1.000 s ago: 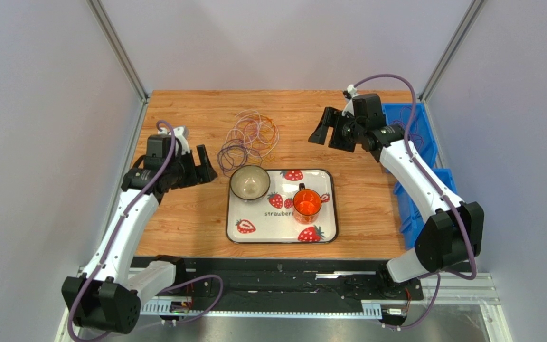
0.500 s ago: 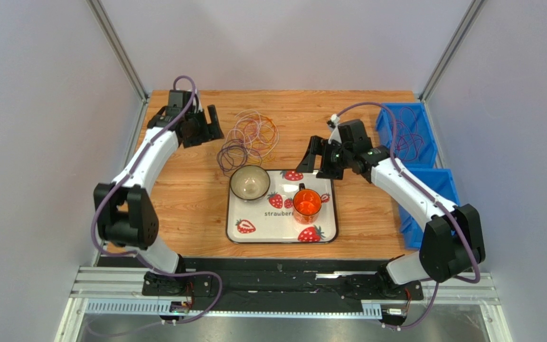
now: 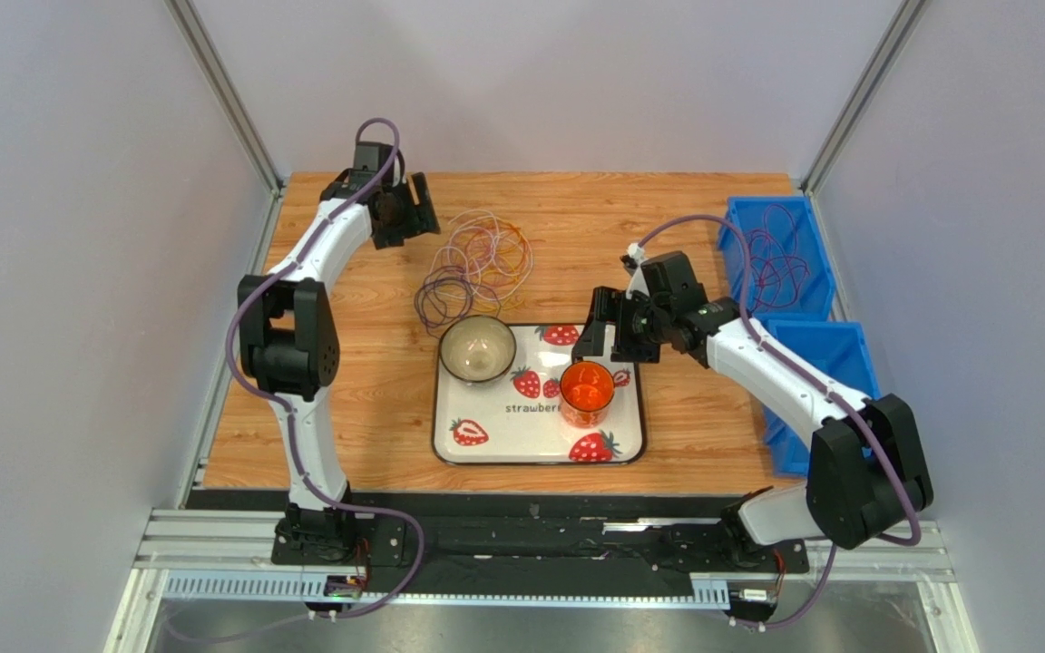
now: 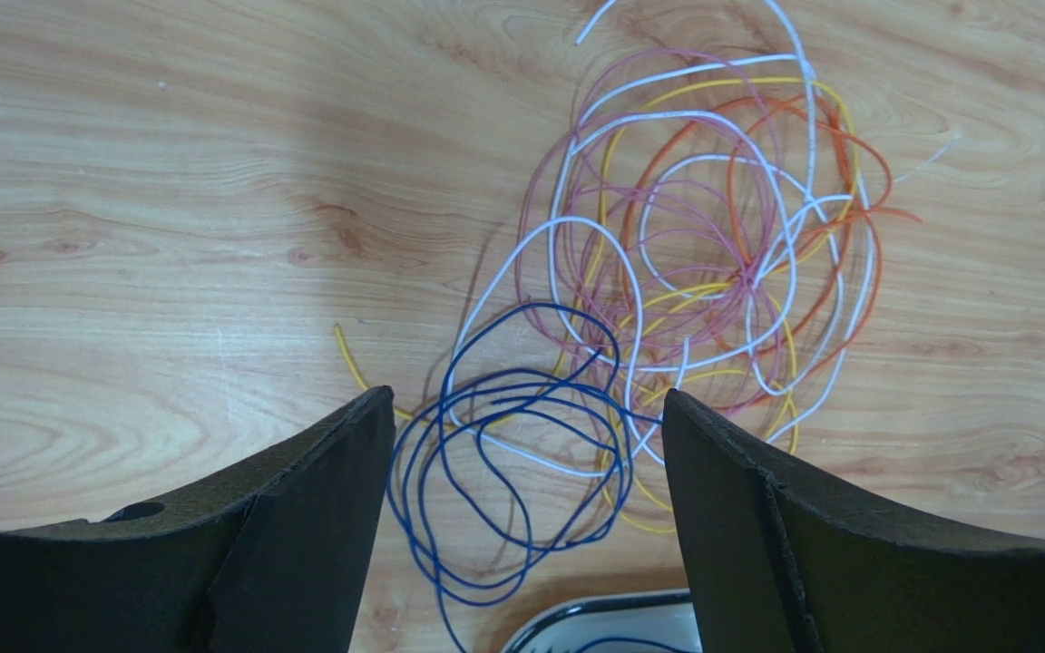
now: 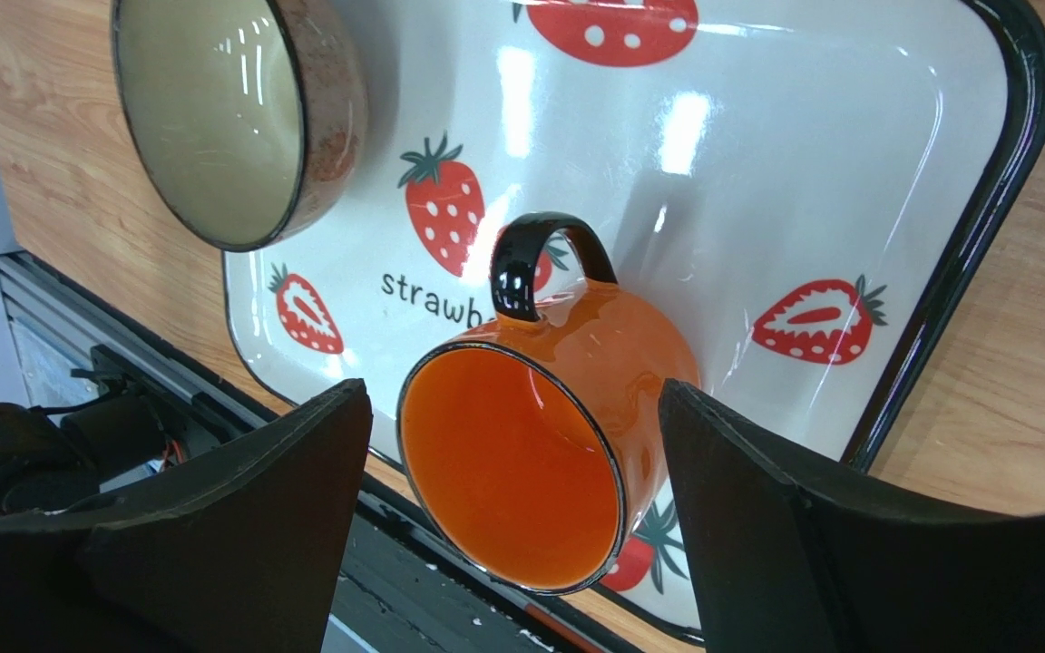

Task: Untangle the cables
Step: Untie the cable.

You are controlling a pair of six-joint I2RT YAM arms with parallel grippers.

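The cables (image 3: 474, 263) lie in a tangled heap on the wooden table, behind the tray. In the left wrist view dark blue loops (image 4: 515, 470) lie nearest, with pink, white, orange and yellow loops (image 4: 726, 245) tangled beyond them. My left gripper (image 3: 412, 214) hangs open above the table just left of the heap. Seen from its own wrist, the left gripper (image 4: 525, 408) holds nothing. My right gripper (image 3: 607, 327) is open over the tray's far right part. From the right wrist, the right gripper (image 5: 515, 395) frames an orange mug (image 5: 542, 436) without touching it.
A white strawberry tray (image 3: 640, 408) holds a beige bowl (image 3: 476, 350) and the orange mug (image 3: 587, 388). Two blue bins (image 3: 821, 357) stand along the right edge; the far one (image 3: 771, 265) has thin purple loops in it. The bowl (image 5: 235, 116) lies left of the mug.
My left arm has swung from the near left up to the far-left corner beside the heap. My right arm has come from the back right down over the tray.
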